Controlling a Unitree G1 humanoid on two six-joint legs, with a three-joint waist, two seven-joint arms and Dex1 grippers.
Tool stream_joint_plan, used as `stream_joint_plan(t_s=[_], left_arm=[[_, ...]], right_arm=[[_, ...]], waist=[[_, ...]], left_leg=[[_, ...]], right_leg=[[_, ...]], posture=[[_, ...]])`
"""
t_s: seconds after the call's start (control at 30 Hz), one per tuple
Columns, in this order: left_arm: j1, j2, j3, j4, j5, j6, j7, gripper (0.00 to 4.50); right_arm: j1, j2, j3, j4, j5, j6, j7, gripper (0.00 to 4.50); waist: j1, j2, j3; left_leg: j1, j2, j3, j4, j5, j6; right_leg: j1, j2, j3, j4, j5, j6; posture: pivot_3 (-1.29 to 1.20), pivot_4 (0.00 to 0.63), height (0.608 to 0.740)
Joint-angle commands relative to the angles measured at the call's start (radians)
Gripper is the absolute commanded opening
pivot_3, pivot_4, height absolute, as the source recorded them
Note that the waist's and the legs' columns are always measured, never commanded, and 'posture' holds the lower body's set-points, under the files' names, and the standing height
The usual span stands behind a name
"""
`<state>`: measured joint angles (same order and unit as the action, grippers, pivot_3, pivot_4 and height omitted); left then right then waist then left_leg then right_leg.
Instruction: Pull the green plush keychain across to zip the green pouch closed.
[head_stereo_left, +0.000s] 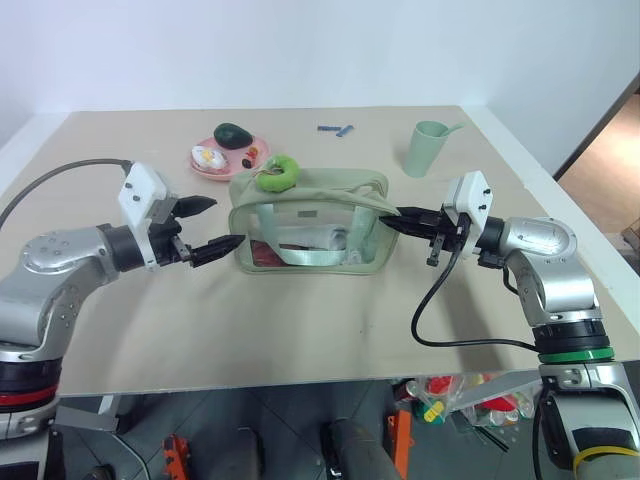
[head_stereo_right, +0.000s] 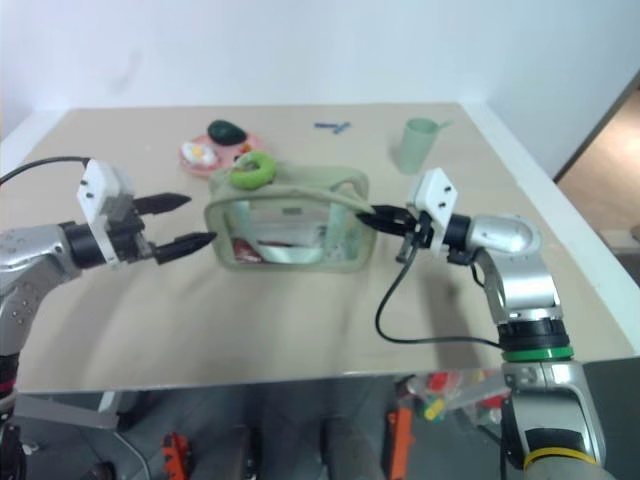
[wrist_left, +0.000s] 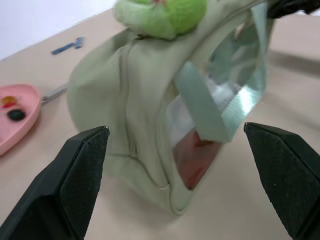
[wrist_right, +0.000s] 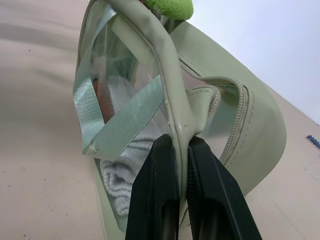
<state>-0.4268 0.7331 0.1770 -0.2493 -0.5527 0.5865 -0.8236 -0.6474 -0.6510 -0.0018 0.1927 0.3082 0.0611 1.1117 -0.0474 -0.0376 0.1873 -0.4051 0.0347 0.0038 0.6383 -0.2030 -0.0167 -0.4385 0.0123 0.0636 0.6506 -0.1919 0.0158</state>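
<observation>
Left gripper (head_stereo_left: 207, 226) gapes open just short of the green pouch (head_stereo_left: 310, 225); right gripper (head_stereo_left: 392, 218) pinches its far end, seemingly the rim; green plush keychain (head_stereo_left: 277, 173) sits on top.

The two head views looked forward and down over the beige table (head_stereo_left: 300, 330) from mid-distance, sharing nearly the whole scene, with the green pouch (head_stereo_left: 310, 225) at centre frame. The left wrist view faced one end of the pouch (wrist_left: 130, 115) at close range; the right wrist view faced the opposite end closer still.
</observation>
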Motion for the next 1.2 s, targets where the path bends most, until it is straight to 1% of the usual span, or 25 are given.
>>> stream_joint_plan(t_s=[0.03, 0.07, 0.13, 0.2, 0.23, 0.27, 0.33, 0.4, 0.43, 0.47, 0.53, 0.63, 0.73, 0.83, 1.07, 1.2], left_arm=[[-0.007, -0.067, 0.022, 0.011, 0.022, -0.081, 0.064, 4.48], [-0.015, -0.091, 0.026, 0.017, 0.018, -0.089, 0.078, 3.93], [-0.038, -0.13, 0.031, 0.03, 0.006, -0.096, 0.102, 3.29], [-0.042, -0.138, 0.009, 0.045, 0.021, -0.104, 0.096, 2.63], [-0.038, -0.141, -0.002, 0.054, 0.03, -0.111, 0.092, 2.39], [-0.035, -0.144, -0.01, 0.061, 0.036, -0.117, 0.089, 1.97], [-0.031, -0.156, -0.011, 0.068, 0.031, -0.121, 0.091, 1.38], [-0.027, -0.16, -0.013, 0.067, 0.026, -0.118, 0.086, 0.55], [-0.023, -0.16, -0.016, 0.065, 0.025, -0.114, 0.083, 0.28], [-0.019, -0.161, -0.019, 0.062, 0.025, -0.113, 0.081, 0.0], [-0.012, -0.162, -0.024, 0.055, 0.024, -0.108, 0.078, 0.0], [-0.007, -0.165, -0.027, 0.043, 0.018, -0.1, 0.082, 0.0], [-0.009, -0.17, -0.031, 0.038, 0.013, -0.094, 0.086, 0.0], [-0.014, -0.181, -0.042, 0.034, 0.015, -0.096, 0.091, 0.0], [-0.024, -0.196, -0.048, 0.038, 0.0, -0.092, 0.083, 0.0], [-0.021, -0.196, -0.054, 0.035, 0.006, -0.095, 0.085, 0.0]], right_arm=[[-0.029, 0.002, -0.002, -0.01, -0.001, -0.015, 0.01, 0.14], [-0.029, 0.002, -0.003, -0.012, 0.001, -0.013, 0.011, 0.14], [-0.027, -0.003, -0.003, -0.019, 0.009, 0.002, 0.02, 0.14], [-0.025, -0.009, -0.004, -0.029, 0.025, 0.031, 0.033, 0.14], [-0.024, -0.011, -0.006, -0.035, 0.032, 0.05, 0.035, 0.14], [-0.023, -0.013, -0.008, -0.042, 0.039, 0.068, 0.04, 0.78], [-0.02, -0.019, -0.016, -0.076, 0.073, 0.137, 0.048, 1.31], [-0.026, -0.027, -0.026, -0.12, 0.105, 0.201, 0.052, 2.13], [-0.034, -0.034, -0.028, -0.143, 0.116, 0.228, 0.052, 2.42], [-0.048, -0.04, -0.029, -0.164, 0.123, 0.249, 0.05, 2.79], [-0.089, -0.047, -0.024, -0.214, 0.139, 0.295, 0.041, 3.46], [-0.176, -0.017, -0.014, -0.288, 0.183, 0.388, -0.001, 4.47], [-0.25, 0.028, 0.023, -0.318, 0.19, 0.433, -0.03, 4.47], [-0.34, 0.153, 0.081, -0.248, 0.139, 0.426, -0.116, 4.47], [-0.415, 0.315, 0.197, -0.033, -0.011, 0.293, -0.169, 4.47], [-0.431, 0.344, 0.217, 0.056, -0.06, 0.25, -0.159, 4.47]], waist=[[0.0, 0.0, 0.0], [-0.001, 0.0, 0.0], [-0.001, 0.0, 0.0], [-0.001, 0.0, 0.0], [-0.002, 0.0, 0.0], [-0.002, 0.0, 0.0], [-0.001, 0.0, 0.0], [0.0, 0.0, 0.0], [0.0, 0.0, 0.0], [0.0, 0.0, 0.0], [-0.001, 0.0, 0.0], [-0.002, 0.0, 0.0], [-0.001, 0.0, 0.0], [-0.002, -0.001, 0.0], [0.006, -0.001, -0.001], [0.008, -0.001, -0.001]], left_leg=[[0.0, 0.0, 0.0, 0.0, 0.0, 0.0], [0.0, 0.0, 0.0, 0.0, 0.0, 0.0], [0.0, 0.0, 0.001, 0.0, 0.0, 0.0], [0.0, 0.0, 0.0, 0.0, 0.0, 0.0], [0.0, 0.0, 0.001, 0.0, 0.0, 0.0], [0.0, 0.0, 0.001, 0.0, 0.0, 0.0], [0.0, 0.0, 0.001, 0.0, 0.0, 0.0], [0.0, 0.0, 0.0, 0.0, 0.0, 0.0], [0.0, 0.0, 0.0, 0.0, 0.0, 0.0], [-0.001, 0.0, 0.0, 0.0, 0.0, 0.0], [-0.001, 0.0, 0.001, 0.0, 0.0, 0.0], [0.0, 0.0, 0.001, 0.0, 0.0, 0.0], [0.0, 0.001, 0.0, 0.0, 0.0, 0.0], [0.0, 0.001, -0.001, 0.0, 0.0, 0.0], [-0.003, 0.0, 0.0, 0.001, 0.0, -0.001], [-0.004, -0.001, -0.001, 0.0, 0.0, -0.001]], right_leg=[[0.0, 0.0, 0.0, 0.0, 0.0, 0.0], [0.0, 0.0, 0.001, 0.0, 0.001, 0.001], [0.0, 0.0, 0.001, 0.0, 0.001, 0.001], [0.0, 0.0, 0.001, 0.0, 0.001, 0.001], [0.0, 0.0, 0.001, 0.0, 0.001, 0.001], [0.0, 0.0, 0.001, 0.0, 0.001, 0.001], [0.0, 0.0, 0.001, 0.0, 0.001, 0.001], [0.0, 0.0, 0.001, 0.0, 0.001, 0.001], [0.0, 0.0, 0.001, 0.0, 0.001, 0.001], [0.0, 0.0, 0.001, 0.0, 0.001, 0.001], [0.0, 0.0, 0.001, 0.0, 0.001, 0.001], [-0.001, 0.0, 0.002, 0.0, 0.001, 0.001], [0.0, 0.001, 0.0, 0.0, 0.001, 0.001], [0.0, 0.001, -0.001, 0.0, 0.001, 0.001], [0.0, -0.001, -0.001, -0.001, 0.001, 0.001], [-0.001, -0.002, -0.001, -0.002, 0.001, 0.001]], posture=[[0.0, 0.15, 0.74], [0.0, 0.15, 0.74], [0.0, 0.15, 0.74], [0.0, 0.15, 0.74], [0.0, 0.15, 0.74], [0.0, 0.15, 0.74], [0.0, 0.15, 0.74], [0.0, 0.15, 0.74], [0.0, 0.15, 0.74], [0.0, 0.15, 0.74], [0.0, 0.15, 0.74], [0.0, 0.15, 0.74], [0.0, 0.15, 0.74], [0.0, 0.15, 0.74], [0.0, 0.15, 0.74], [0.0, 0.15, 0.74]])
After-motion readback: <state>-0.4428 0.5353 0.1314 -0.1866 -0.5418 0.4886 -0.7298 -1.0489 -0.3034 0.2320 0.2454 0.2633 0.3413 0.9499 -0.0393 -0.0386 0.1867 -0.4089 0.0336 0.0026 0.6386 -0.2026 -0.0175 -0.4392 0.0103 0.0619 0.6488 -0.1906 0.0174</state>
